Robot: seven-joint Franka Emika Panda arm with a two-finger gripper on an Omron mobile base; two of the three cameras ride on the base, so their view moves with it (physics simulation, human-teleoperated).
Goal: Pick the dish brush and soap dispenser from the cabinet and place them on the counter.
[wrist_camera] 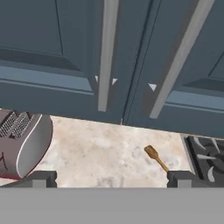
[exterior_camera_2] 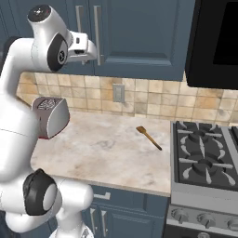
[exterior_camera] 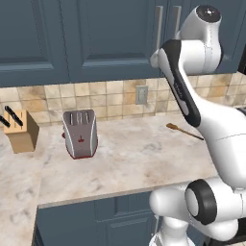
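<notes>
Two doors: the cabinet (wrist_camera: 131, 57) is shut, both blue doors closed, and they meet in the middle.
Handles: two long silver bars (wrist_camera: 106, 52) hang straight down, one on each door, just beside the middle line.
Gripper: the gripper (wrist_camera: 111, 178) is wide, and it holds nothing. Its two dark tips stand far apart at 6 o'clock in the hand view.
Gripper place: the gripper (exterior_camera_2: 90, 49) is up high, close in front of the handles. I cannot tell if it touches them.
Brush and soap: I cannot tell where they are. The shut doors hide what is inside.
Tabletop: the tabletop (exterior_camera: 139, 158) is beige stone with brown spots. It runs under the cabinet.
Toaster: a silver toaster (exterior_camera: 79, 133) with a red base stands on the tabletop, at 9 o'clock in the left base view.
Knife block: a tan block (exterior_camera: 20, 130) with dark knife handles stands left of the toaster, by the wall.
Spoon: a brown stick spoon (exterior_camera_2: 148, 137) lies flat on the tabletop, near the stove, well apart from the toaster.
Stove: a grey stove (exterior_camera_2: 207, 160) with black grates sits at 3 o'clock in the right base view, touching the tabletop's end.
Wall: tan tiles with a grey plug plate (exterior_camera_2: 119, 92) sit between the cabinet and the tabletop.
</notes>
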